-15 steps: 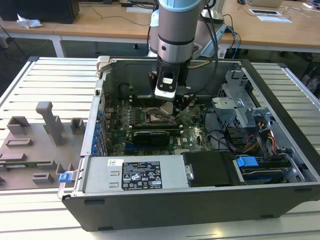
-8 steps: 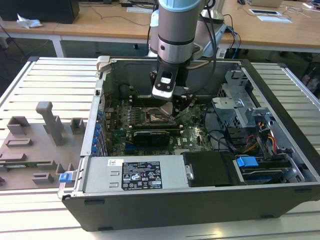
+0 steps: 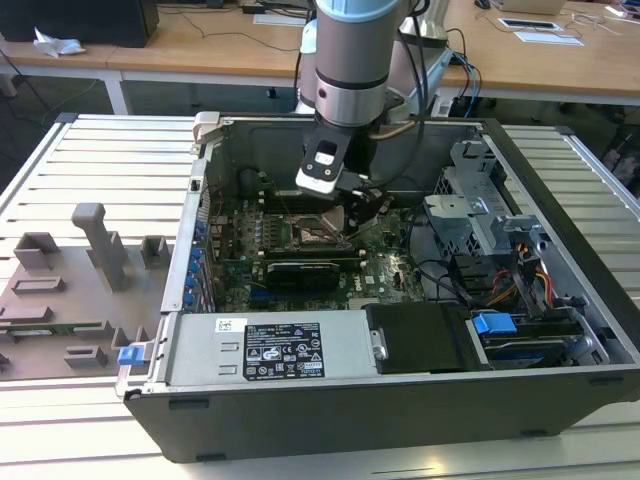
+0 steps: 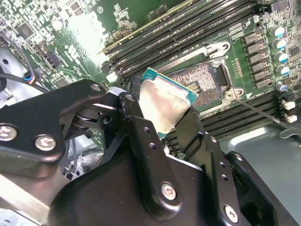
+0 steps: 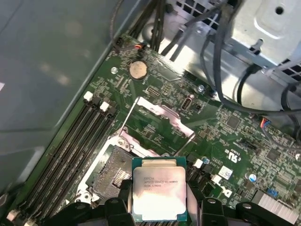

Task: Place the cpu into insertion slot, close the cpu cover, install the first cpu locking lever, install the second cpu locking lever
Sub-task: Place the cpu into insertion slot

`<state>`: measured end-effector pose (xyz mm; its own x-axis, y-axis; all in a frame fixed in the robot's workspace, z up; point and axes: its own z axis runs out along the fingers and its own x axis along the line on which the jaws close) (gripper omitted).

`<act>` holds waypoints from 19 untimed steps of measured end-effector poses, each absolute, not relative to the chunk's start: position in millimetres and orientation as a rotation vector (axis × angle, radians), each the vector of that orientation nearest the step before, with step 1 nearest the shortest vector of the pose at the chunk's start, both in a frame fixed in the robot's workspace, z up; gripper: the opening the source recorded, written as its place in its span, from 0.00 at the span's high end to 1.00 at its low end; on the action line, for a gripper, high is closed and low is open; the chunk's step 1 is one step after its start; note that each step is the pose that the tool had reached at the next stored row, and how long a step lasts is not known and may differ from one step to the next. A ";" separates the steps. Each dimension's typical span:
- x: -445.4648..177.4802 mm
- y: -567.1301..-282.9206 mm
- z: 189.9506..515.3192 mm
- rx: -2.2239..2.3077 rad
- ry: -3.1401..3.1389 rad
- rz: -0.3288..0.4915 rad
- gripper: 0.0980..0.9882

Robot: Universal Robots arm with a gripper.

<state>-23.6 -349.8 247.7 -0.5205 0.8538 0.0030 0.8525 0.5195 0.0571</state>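
Black pincer (image 4: 162, 117) tight on the cpu (image 5: 158, 193), by the bare insertion slot (image 4: 202, 77) (cpu cover (image 5: 162, 113) raised), memory slots (image 4: 188, 23) alongside.

The insertion slot (image 5: 110, 172) lies uncovered; the open cpu cover (image 5: 162, 113) and cables (image 5: 160, 28) stand beyond it

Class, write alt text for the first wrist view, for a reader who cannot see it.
Black jaws hold the silver-topped cpu close over the open insertion slot on a green motherboard. The cpu cover is swung open, with memory slots alongside.
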 end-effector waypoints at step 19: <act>-23.5 -349.8 247.3 1.764 2.562 0.075 0.50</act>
